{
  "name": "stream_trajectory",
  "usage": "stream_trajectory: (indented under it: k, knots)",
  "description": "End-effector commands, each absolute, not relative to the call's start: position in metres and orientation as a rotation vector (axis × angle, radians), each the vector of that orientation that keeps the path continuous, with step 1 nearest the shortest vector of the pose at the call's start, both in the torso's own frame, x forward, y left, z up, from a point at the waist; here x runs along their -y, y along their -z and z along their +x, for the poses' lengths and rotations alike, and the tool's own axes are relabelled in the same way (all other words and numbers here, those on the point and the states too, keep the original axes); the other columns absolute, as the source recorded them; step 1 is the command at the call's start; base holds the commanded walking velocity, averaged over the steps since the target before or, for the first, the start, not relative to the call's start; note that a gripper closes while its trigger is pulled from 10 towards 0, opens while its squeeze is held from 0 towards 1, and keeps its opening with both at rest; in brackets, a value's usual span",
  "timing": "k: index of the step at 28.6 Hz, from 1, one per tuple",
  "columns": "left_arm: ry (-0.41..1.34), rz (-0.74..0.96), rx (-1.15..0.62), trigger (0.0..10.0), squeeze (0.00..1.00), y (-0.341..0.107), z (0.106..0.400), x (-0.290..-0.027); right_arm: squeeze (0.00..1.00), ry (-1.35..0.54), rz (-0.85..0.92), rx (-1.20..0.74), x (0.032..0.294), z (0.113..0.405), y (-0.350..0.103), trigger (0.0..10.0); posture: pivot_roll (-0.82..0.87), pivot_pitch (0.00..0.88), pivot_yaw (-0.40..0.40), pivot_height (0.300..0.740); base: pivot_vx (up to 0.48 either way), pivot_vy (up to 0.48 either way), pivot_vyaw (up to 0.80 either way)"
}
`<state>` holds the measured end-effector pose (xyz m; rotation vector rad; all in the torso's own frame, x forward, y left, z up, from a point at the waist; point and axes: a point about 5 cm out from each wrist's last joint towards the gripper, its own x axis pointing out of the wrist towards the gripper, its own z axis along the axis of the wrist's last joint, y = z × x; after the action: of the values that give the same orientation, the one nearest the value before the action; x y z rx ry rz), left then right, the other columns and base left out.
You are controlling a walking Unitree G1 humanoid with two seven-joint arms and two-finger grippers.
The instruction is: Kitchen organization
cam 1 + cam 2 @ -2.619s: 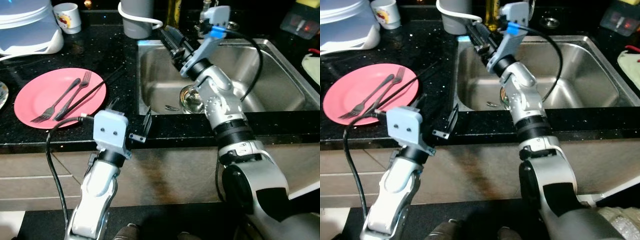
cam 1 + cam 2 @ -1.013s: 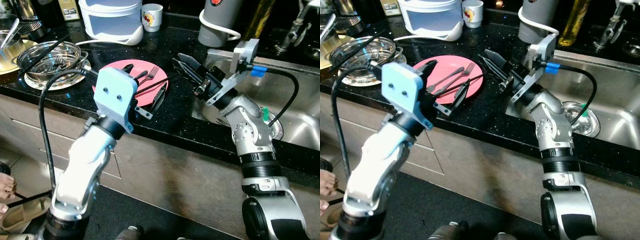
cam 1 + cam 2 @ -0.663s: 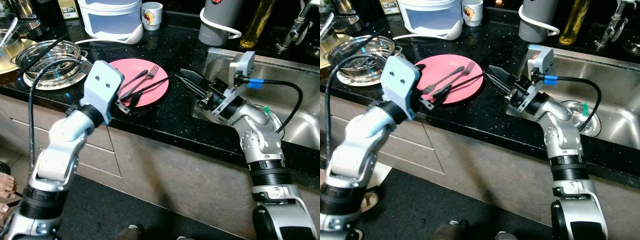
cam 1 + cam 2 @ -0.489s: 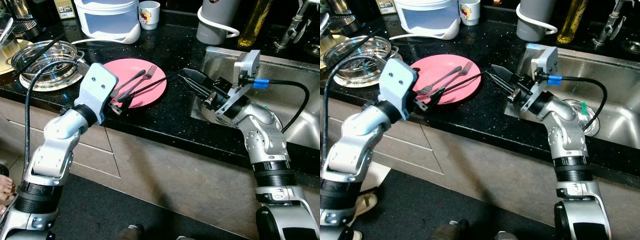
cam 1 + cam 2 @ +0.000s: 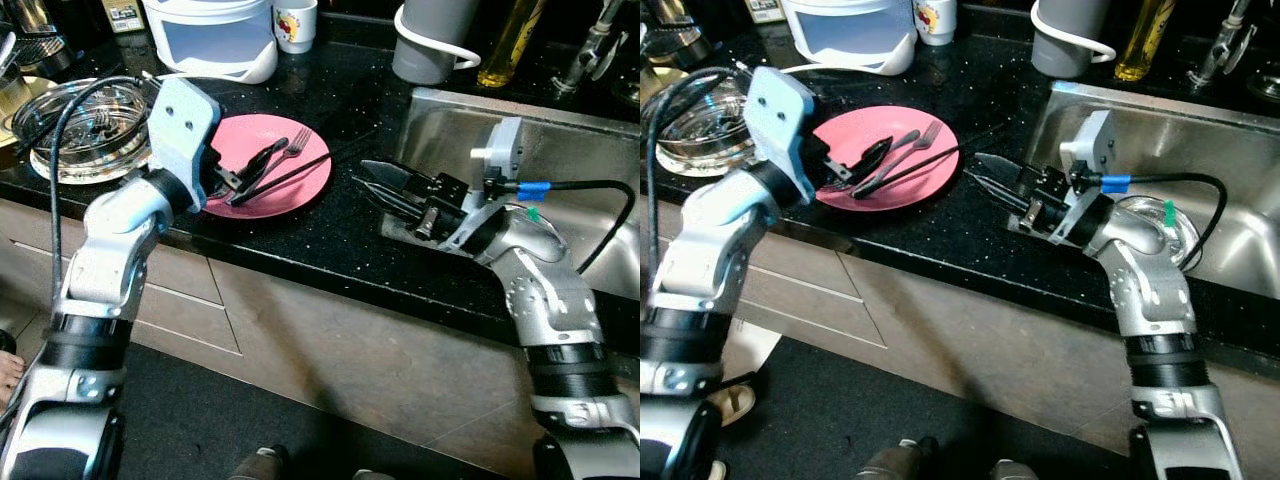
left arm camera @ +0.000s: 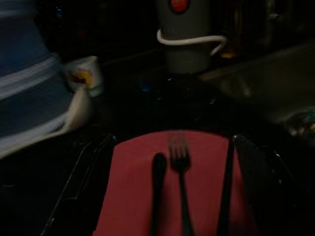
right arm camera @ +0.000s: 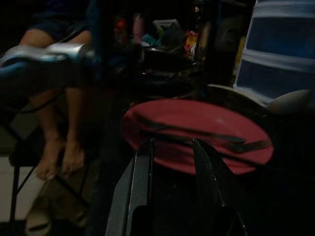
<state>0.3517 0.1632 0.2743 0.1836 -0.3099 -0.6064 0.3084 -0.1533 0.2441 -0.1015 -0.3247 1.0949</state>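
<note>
A pink plate (image 5: 290,178) lies on the black counter with two forks (image 5: 292,148) and dark chopsticks (image 5: 300,170) on it. My left gripper (image 5: 245,172) hovers low over the plate's left part, open, its fingers (image 6: 74,196) spread either side of the fork (image 6: 179,167); nothing is held. My right gripper (image 5: 380,184) hangs over the counter between the plate and the sink, pointing at the plate (image 7: 197,130). Its fingers (image 7: 142,182) stand a little apart and hold nothing.
A steel sink (image 5: 575,135) with a metal bowl (image 5: 1160,232) lies to the right. A white container (image 5: 210,35), mug (image 5: 293,22), grey jug (image 5: 432,40) and oil bottle (image 5: 498,50) line the back. A glass dish (image 5: 80,125) sits left. A seated person's legs (image 7: 59,123) are in front of the counter, off to the left.
My left gripper rose from the counter's front edge and reached in over the plate. My right arm sank lower toward the counter beside the sink. The camera also shifted a little.
</note>
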Motion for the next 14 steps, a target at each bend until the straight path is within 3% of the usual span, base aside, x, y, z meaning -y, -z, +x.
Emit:
stream_trajectory:
  k: [1, 5, 14]
  knots:
    - [0.645, 0.095, 0.232, 10.0, 0.00, -0.264, 0.356, -0.164, 0.00, -1.132, -0.108, 0.307, 0.151, 0.303, -0.243, 10.0, -0.01, 0.173, -0.028, 0.740, 0.000, 0.000, 0.00]
    - [0.734, -0.016, 0.135, 10.0, 0.00, -0.256, 0.364, -0.158, 0.00, -1.146, -0.119, 0.297, 0.150, 0.300, -0.244, 10.0, -0.01, 0.180, -0.028, 0.740, 0.000, 0.000, 0.00]
    - [0.809, 0.017, 0.053, 10.0, 0.00, -0.262, 0.373, -0.152, 0.00, -1.136, -0.127, 0.298, 0.151, 0.297, -0.249, 10.0, -0.02, 0.181, -0.024, 0.740, 0.000, 0.000, 0.00]
